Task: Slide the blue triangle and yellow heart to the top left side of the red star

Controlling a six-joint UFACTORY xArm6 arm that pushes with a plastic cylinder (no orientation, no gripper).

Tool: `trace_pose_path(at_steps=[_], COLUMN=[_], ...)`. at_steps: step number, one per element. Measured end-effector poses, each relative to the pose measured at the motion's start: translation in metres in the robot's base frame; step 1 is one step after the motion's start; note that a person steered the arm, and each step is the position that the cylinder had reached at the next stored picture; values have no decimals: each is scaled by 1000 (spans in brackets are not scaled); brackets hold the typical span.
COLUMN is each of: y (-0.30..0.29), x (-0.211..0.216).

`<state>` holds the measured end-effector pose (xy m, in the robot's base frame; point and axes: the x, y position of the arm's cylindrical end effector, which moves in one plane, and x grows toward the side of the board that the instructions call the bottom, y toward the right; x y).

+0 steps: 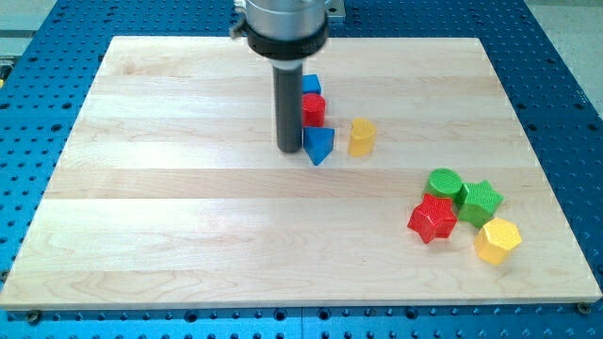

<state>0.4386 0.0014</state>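
The blue triangle (319,145) lies near the board's upper middle. My tip (289,150) stands just to its left, touching or nearly touching it. The yellow heart (362,137) sits a short way to the triangle's right, apart from it. The red star (432,217) lies far off at the view's lower right. The rod hides part of what lies behind it.
A red block (314,109) and a blue block (312,85) sit just above the triangle, beside the rod. A green round block (443,183), a green star (480,200) and a yellow hexagon (497,240) crowd around the red star. The wooden board (170,217) lies on a blue perforated table.
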Motion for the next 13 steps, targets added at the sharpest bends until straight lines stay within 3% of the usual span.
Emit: trace_pose_path(at_steps=[1, 2, 3, 5, 7, 9, 10, 11, 13], y=[24, -17, 9, 62, 72, 80, 61, 28, 47], x=[11, -30, -41, 41, 25, 61, 42, -4, -66])
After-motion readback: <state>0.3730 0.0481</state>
